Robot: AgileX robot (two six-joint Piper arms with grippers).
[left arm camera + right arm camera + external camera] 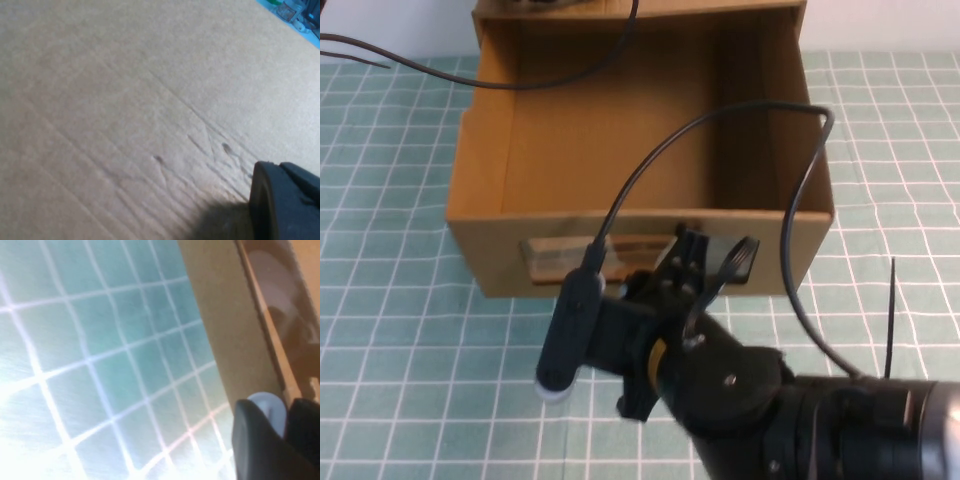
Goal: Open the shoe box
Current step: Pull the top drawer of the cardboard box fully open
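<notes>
High view: right gripper (713, 252) sits at the shoe box (490, 255) near wall, box straight ahead. Left gripper (286, 201) is close against box cardboard. Can't tell either gripper's opening or hold.

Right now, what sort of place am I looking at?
Probably a robot test bench: a green checked tablecloth, an open cardboard shoe box, and loose cables. The right pincer is at the box's near wall; the left pincer is close against cardboard.
</notes>
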